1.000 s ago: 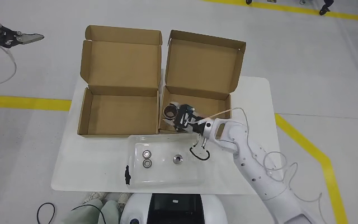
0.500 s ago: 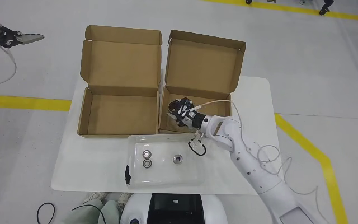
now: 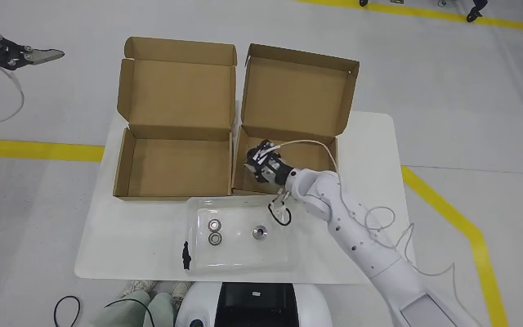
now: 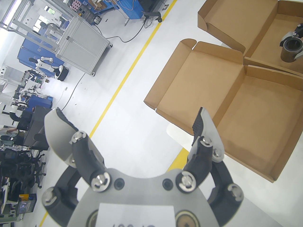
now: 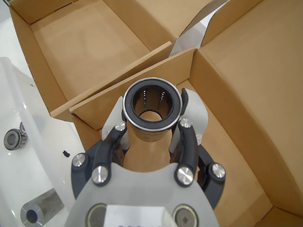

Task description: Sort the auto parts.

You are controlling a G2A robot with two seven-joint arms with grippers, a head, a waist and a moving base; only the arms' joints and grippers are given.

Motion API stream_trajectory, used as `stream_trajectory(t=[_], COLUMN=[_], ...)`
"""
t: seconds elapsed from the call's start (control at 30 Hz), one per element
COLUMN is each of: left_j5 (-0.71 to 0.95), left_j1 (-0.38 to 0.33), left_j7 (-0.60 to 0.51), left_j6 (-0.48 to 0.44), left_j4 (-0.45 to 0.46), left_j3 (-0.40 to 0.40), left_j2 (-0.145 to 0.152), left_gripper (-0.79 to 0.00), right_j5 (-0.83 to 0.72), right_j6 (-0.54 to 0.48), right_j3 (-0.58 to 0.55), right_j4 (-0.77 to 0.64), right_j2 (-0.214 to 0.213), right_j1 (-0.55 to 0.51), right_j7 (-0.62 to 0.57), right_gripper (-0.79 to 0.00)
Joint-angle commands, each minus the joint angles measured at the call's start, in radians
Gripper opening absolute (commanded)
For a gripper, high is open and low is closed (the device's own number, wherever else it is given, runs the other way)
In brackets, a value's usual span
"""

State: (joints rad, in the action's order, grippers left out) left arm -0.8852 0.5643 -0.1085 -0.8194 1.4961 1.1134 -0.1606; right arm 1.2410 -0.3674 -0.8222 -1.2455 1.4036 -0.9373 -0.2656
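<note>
My right gripper is shut on a black cylindrical linear bearing and holds it upright well above the floor of the right cardboard box, near the middle of that box's left wall. From the top view, this gripper and the bearing are over the right box. The left box beside it holds nothing. Off the table, at the far left over the floor, my left gripper hangs open with nothing between its fingers.
A clear plastic tray lies at the table's front, holding two small round bearings and a metal part with a hole. A small black scrap lies at its left end. Both box lids stand open at the back.
The right arm has swung its wrist a little farther back and left over the right box, with the bearing still in its grip. The left arm has stayed still.
</note>
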Motion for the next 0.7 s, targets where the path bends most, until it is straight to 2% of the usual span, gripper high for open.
stream_trajectory(t=[0.0,0.53,0.67], left_j5=[0.000,0.000,0.000], left_j1=[0.000,0.000,0.000], left_j7=[0.000,0.000,0.000], left_j6=[0.000,0.000,0.000], left_j4=[0.000,0.000,0.000], left_j3=[0.000,0.000,0.000], left_j2=[0.000,0.000,0.000], left_gripper=[0.000,0.000,0.000], right_j5=[-0.010,-0.051,-0.052], right_j6=[0.007,0.066,0.073], right_j3=[0.004,0.024,0.031], right_j4=[0.016,0.083,0.099], right_j2=[0.005,0.033,0.040], right_j1=[0.006,0.027,0.033], right_j7=[0.003,-0.033,-0.033], right_gripper=[-0.785,-0.785,-0.714])
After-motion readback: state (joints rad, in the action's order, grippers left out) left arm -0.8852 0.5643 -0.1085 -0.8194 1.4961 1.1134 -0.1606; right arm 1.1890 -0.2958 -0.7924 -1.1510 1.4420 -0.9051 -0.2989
